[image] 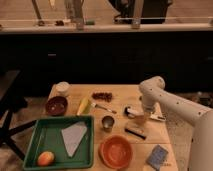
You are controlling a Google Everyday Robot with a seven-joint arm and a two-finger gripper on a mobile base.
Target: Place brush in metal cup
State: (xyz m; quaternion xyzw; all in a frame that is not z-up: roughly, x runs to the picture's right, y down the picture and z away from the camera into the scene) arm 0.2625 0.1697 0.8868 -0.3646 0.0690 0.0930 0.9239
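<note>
The brush lies on the wooden table right of centre, its dark head to the left and its white handle running right under the arm. My gripper hangs down from the white arm, right over the middle of the brush and close to the table. The metal cup stands upright to the left of the gripper, about a cup's width from the brush head. It looks empty.
A dark rectangular block lies just in front of the gripper. An orange bowl, a blue sponge and a green tray are at the front. A fork, a yellow item, a dark red bowl and a white cup are at the left.
</note>
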